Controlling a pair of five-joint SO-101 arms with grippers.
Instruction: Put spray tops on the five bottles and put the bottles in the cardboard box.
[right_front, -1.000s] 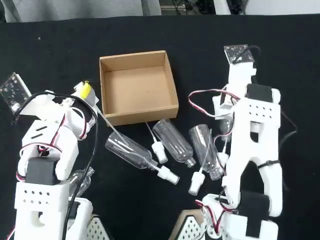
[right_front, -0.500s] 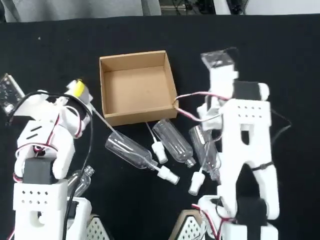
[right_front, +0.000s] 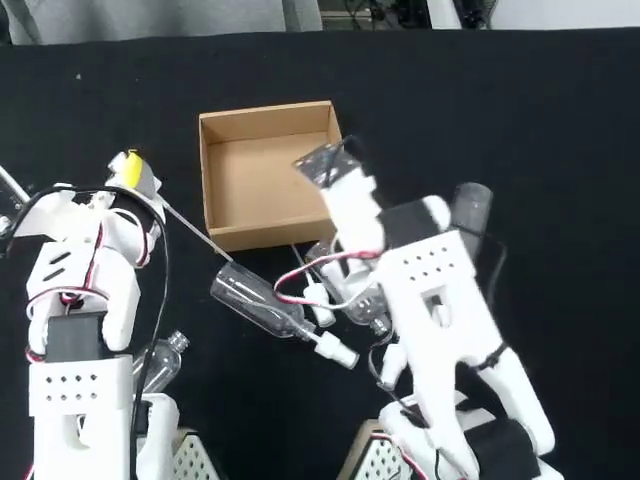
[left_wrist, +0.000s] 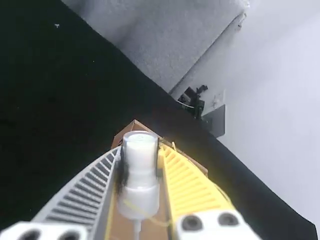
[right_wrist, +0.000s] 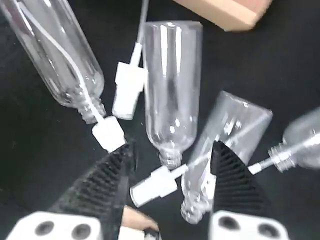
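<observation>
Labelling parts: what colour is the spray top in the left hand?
White spray top, clearest in left wrist view.

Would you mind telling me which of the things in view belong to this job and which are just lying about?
For the job:
- open brown cardboard box
- clear plastic bottles
- loose white spray tops
- one more white spray top, held in the left gripper

Just lying about:
- black table cover
- grey surface behind the table

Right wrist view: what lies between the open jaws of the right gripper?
In the right wrist view, a loose spray top, the neck of a clear bottle and part of a second bottle lie between them.
</observation>
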